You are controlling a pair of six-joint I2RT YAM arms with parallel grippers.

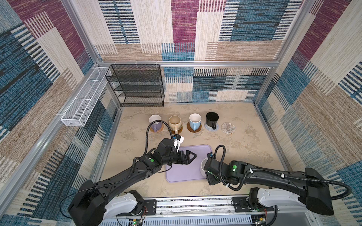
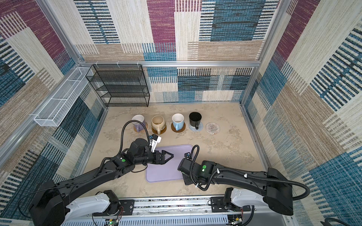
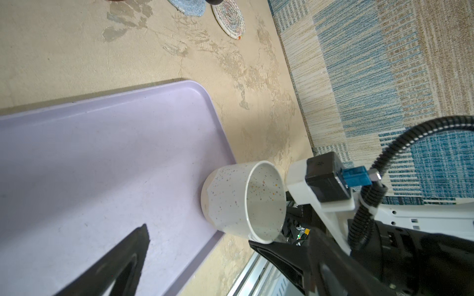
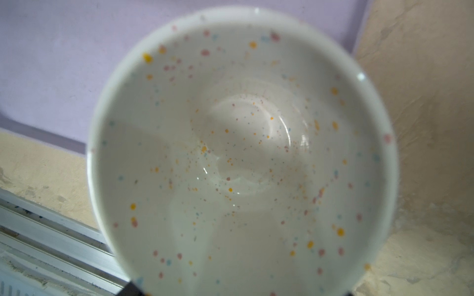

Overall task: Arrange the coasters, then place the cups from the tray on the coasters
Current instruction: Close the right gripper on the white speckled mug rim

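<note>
Your top views: high over near edge, facing down, whole table (image 1: 244,140). Both wrist cams close, sharing speckled mug (image 3: 228,202).

The speckled white mug (image 4: 241,153) is glazed ceramic, glossy and smooth, with highlights on its inner floor. The lavender tray (image 3: 89,153) looks like matt plastic, smooth and faintly scuffed. The beige tabletop (image 3: 64,51) is matt and rough, like trowelled plaster. At the upper edge of the left wrist view, the whitish coaster (image 3: 228,19) and grey-blue coaster (image 3: 188,6) are coiled woven cord. In both top views, at upper left, the black shelf rack (image 1: 137,86) and white basket (image 1: 82,101) are painted wire mesh. The frame rail (image 1: 195,63) is bare aluminium and the walls (image 1: 254,29) are coarse woven cloth.
</note>
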